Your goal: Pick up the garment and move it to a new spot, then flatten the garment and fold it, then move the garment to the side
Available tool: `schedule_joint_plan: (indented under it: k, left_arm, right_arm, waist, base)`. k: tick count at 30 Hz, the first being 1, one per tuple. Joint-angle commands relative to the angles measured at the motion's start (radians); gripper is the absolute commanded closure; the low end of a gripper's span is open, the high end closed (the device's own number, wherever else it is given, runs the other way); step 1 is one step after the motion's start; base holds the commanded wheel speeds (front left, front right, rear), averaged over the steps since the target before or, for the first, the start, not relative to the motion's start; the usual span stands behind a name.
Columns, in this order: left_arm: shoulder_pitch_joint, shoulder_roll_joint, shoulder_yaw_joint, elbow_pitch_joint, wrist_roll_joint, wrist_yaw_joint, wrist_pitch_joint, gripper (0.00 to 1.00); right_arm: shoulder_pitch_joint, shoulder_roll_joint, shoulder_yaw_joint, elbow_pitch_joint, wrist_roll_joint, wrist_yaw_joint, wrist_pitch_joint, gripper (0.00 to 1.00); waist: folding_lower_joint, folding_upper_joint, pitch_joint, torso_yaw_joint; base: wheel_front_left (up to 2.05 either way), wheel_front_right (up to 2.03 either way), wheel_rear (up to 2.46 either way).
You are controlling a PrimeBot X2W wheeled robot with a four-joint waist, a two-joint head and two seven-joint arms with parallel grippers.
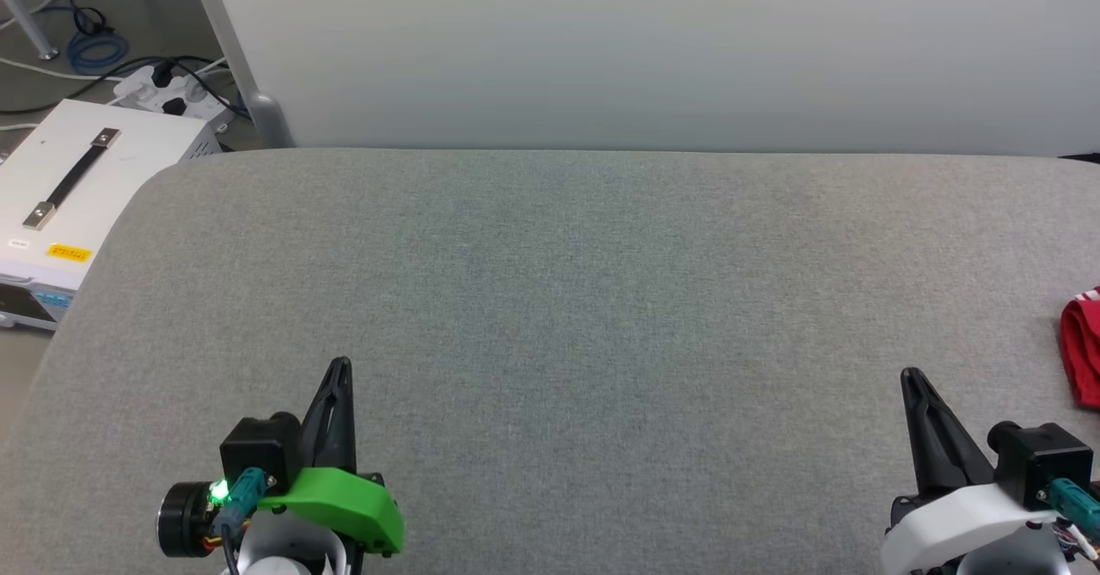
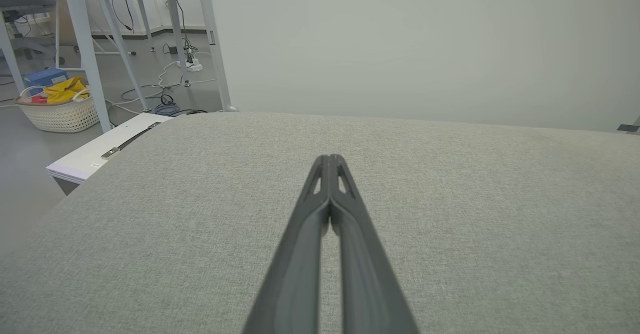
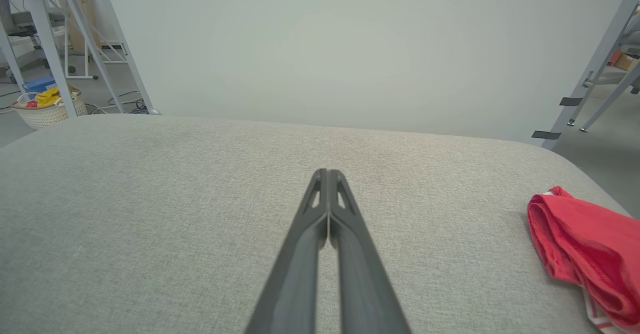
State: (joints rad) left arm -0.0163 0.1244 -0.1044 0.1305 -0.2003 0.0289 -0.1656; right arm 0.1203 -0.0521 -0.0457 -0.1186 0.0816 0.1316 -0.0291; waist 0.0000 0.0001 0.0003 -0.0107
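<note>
In the head view my left gripper (image 1: 341,367) sits lower left and my right gripper (image 1: 909,377) lower right. Both have their fingers pressed together and hold nothing. The garment (image 1: 1081,353) is a red bunch at the right edge, mid-height, on the grey table (image 1: 550,283). In the left wrist view the tips meet over bare cloth. In the right wrist view the garment (image 3: 585,244) lies lower right, well apart from the tips, with its length slanting down the right side. I judge the right arm nearer.
</note>
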Motion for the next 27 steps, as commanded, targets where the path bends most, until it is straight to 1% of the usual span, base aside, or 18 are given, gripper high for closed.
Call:
schedule_joint_plan:
  k: [1,27]
  left_arm:
    - [0.006,-0.007,0.006,-0.007,0.015,-0.006,0.004,1.00]
    - [0.009,-0.029,0.038,-0.047,0.075,-0.014,0.057,1.00]
  right_arm:
    - [-0.017,0.001,0.003,0.007,-0.012,0.000,0.004,1.00]
    - [-0.050,0.001,0.017,0.043,-0.034,-0.001,0.012,1.00]
  waist:
    - [0.0000,-0.0001,0.000,0.000]
    - [0.0000,-0.0001,0.000,0.004]
  base:
    - [0.00,0.00,0.00]
    - [0.00,0.00,0.00]
